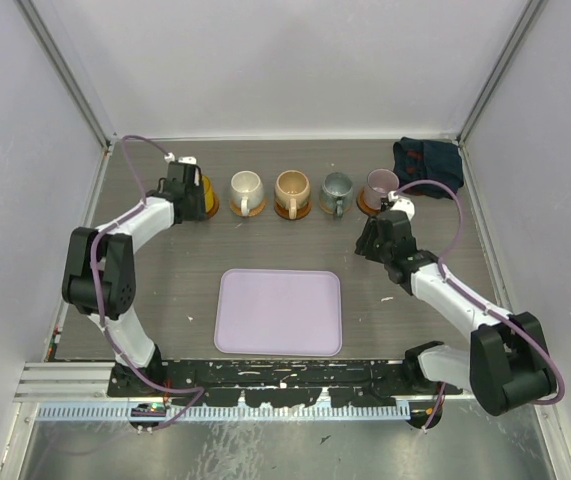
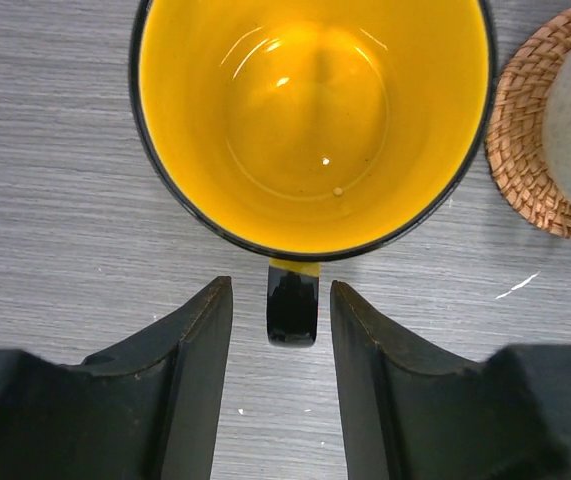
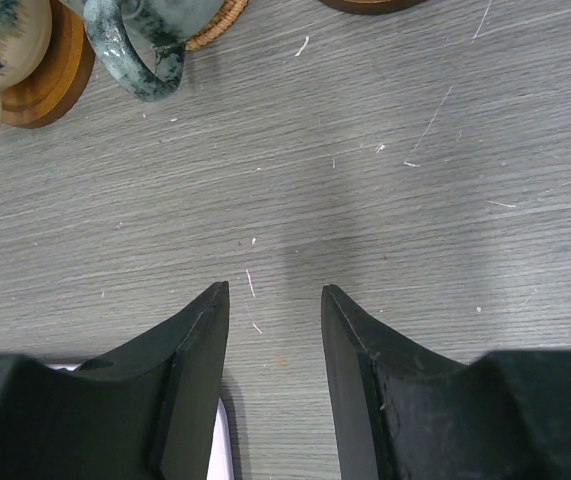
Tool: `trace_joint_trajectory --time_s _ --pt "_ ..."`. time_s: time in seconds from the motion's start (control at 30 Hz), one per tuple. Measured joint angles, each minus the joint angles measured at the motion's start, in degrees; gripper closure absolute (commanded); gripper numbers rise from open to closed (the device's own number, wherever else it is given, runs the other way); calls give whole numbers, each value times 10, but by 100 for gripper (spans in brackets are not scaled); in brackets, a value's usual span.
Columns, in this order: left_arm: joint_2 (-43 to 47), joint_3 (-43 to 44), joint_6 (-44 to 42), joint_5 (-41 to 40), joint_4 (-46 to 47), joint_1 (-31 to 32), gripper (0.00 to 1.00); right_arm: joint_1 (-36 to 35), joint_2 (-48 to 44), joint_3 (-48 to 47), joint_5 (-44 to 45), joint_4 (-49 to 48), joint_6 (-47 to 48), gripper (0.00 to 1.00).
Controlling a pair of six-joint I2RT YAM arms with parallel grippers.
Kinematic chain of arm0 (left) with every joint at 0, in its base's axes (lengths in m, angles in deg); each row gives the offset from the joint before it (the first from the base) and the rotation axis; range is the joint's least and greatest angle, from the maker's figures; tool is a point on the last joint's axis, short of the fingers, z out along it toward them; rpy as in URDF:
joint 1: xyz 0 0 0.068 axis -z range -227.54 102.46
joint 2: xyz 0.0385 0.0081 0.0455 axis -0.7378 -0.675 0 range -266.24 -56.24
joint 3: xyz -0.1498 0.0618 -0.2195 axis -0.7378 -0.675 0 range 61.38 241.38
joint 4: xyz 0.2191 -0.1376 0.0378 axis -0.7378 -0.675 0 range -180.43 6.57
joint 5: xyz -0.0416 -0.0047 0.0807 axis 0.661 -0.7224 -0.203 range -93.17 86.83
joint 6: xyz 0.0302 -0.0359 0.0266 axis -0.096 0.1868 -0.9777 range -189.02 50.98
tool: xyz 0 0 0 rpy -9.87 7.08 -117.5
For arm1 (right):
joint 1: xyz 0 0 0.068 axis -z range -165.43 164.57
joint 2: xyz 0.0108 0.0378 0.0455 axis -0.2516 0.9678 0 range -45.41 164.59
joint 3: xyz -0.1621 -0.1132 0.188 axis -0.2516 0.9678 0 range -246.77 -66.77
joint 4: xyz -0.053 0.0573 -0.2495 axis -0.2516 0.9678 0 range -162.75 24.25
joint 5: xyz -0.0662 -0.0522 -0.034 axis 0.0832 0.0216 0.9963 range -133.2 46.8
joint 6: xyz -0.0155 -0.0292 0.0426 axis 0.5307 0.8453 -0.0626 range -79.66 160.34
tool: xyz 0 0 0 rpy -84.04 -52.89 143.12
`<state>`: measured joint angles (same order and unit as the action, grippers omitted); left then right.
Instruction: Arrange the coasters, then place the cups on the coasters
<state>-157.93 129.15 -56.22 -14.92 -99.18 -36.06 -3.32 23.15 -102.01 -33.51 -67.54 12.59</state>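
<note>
White left arm (image 1: 141, 220) and right arm (image 1: 455, 296) carry black joints, purple cables (image 1: 133, 160), black wedge-shaped fingers (image 2: 170, 385).

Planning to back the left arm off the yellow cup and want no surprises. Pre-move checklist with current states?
1. Left gripper clear of the yellow cup: ok. The jaws are open, with a gap on each side of the handle.
2. Right gripper empty: ok. It is open over bare table.
3. Cream cup, tan cup, grey-green cup and mauve cup on coasters: ok.
4. Yellow cup seated on one too: ok. The cup and gripper hide only part of the coaster.
5. Lavender tray out of the retreat path: ok. It lies between the arms.
</note>
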Motion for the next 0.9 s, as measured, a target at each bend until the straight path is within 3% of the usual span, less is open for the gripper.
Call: trace_joint_trajectory --time_s 0.17,0.4,0.53,0.87,0.9 --pt "22 -7 0 0 -1 0 54 0 -11 3 -2 0 -3 52" --pt "77 -41 3 0 -12 0 29 0 -39 3 16 7 3 52" --pt "143 -71 6 -7 -21 0 19 2 -47 -3 46 17 13 51" --pt "346 -162 35 -19 -42 0 13 76 -61 -15 55 31 21 51" --pt "367 -173 41 -20 -48 0 9 82 -70 -15 57 34 21 50"
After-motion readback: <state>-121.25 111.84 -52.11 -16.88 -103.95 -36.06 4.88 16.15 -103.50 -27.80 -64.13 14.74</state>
